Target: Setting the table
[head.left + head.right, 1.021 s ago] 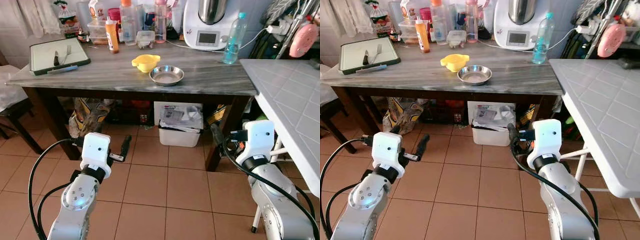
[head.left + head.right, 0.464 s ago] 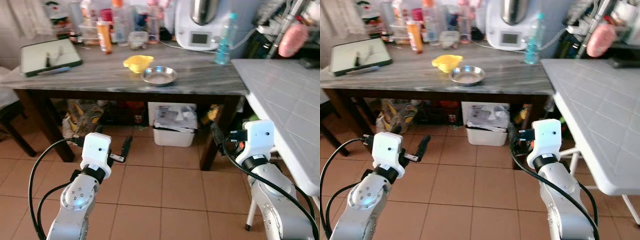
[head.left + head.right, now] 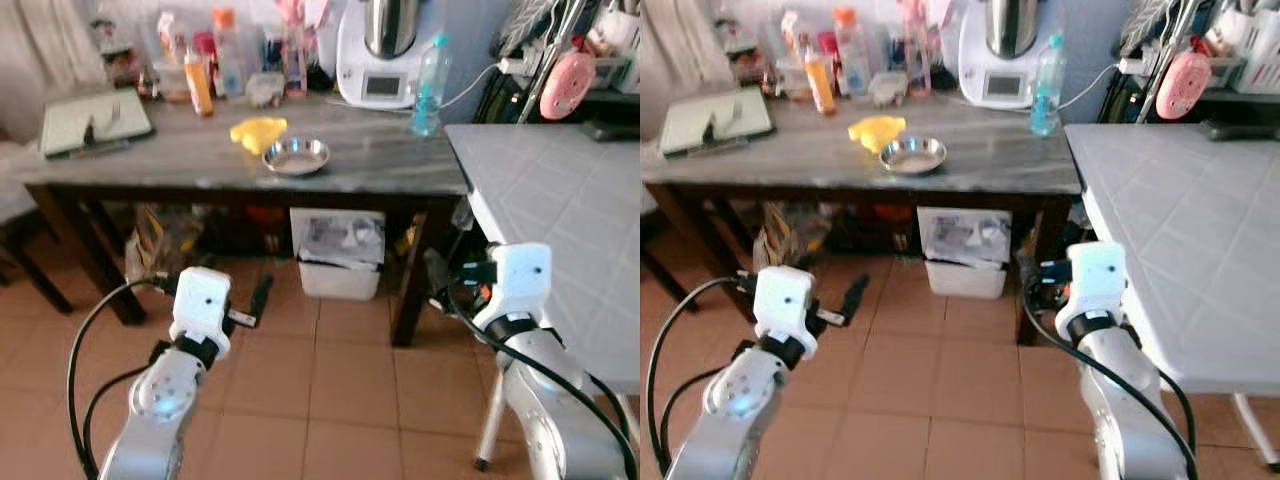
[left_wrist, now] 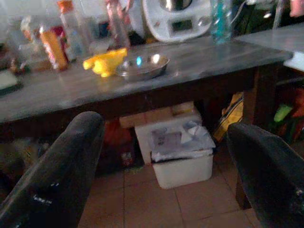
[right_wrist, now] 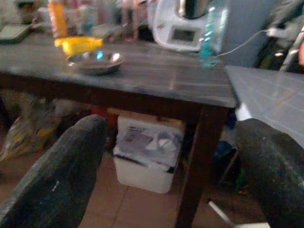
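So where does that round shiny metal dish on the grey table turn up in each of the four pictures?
Left eye view: round shiny metal dish, upper middle, on the grey table.
Right eye view, upper left of centre.
Left wrist view, upper middle.
Right wrist view, upper left.
Shared landmark: yellow bowl beside it.

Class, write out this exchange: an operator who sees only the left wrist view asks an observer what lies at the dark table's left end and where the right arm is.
Operator: What's at the table's left end?
Observer: A green-edged cutting board with cutlery on it.
Operator: Where's the right pincer?
Observer: The right pincer is held level and open beside the dark table's right leg.
Operator: Anything above the white table?
Observer: A pink round thing hangs there.
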Motion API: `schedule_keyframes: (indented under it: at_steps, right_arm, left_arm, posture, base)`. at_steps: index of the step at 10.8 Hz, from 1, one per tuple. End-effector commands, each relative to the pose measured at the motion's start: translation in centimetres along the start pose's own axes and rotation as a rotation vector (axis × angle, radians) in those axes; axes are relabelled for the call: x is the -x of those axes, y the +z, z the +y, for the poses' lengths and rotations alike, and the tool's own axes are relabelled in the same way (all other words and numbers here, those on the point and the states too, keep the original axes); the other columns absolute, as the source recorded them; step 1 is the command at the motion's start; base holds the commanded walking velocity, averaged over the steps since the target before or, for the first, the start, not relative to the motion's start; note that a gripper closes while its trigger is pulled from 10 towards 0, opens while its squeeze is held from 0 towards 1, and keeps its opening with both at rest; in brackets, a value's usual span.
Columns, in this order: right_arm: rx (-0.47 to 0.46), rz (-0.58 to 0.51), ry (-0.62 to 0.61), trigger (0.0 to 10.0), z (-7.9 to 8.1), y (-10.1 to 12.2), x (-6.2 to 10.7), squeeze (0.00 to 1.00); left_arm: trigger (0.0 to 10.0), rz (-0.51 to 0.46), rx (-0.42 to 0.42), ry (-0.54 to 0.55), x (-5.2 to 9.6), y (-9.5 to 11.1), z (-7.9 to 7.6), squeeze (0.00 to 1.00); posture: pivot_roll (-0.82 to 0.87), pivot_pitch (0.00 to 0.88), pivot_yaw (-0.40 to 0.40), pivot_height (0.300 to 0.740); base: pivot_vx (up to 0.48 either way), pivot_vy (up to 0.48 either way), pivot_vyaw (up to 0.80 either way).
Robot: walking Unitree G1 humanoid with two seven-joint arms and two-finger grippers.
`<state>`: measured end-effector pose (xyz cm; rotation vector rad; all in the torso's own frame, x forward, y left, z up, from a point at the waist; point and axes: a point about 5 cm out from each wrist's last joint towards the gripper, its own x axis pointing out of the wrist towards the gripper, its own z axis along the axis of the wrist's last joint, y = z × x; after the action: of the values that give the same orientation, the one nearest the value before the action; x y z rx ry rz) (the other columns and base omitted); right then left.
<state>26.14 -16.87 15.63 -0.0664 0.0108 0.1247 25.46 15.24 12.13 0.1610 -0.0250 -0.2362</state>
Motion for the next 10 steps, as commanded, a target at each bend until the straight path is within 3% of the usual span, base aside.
schedule_keyframes:
  at_steps: [1,9,10]
  right_arm:
    - [0.000,-0.014,-0.005,10.0,0.08,0.37,-0.20,0.00]
    - [-0.001,-0.013,-0.024,10.0,-0.02,0.41,-0.29,0.00]
    - [-0.001,-0.011,-0.025,10.0,-0.01,0.39,-0.33,0.00]
  left_arm:
    - [10.0,0.002,-0.003,-0.001,-0.09,-0.04,0.09,0.00]
    - [10.0,0.003,0.014,-0.014,-0.46,-0.29,-0.27,0.00]
    - [10.0,0.003,0.013,-0.015,-0.50,-0.30,-0.25,0.00]
  posture:
    - [0.02,0.009,0.030,0.740]
    - [0.01,0.014,0.034,0.740]
    - [0.01,0.014,0.035,0.740]
  base:
    - [0.000,-0.368,0.00]
    - [0.000,-0.368,0.00]
    - [0.000,-0.371,-0.56]
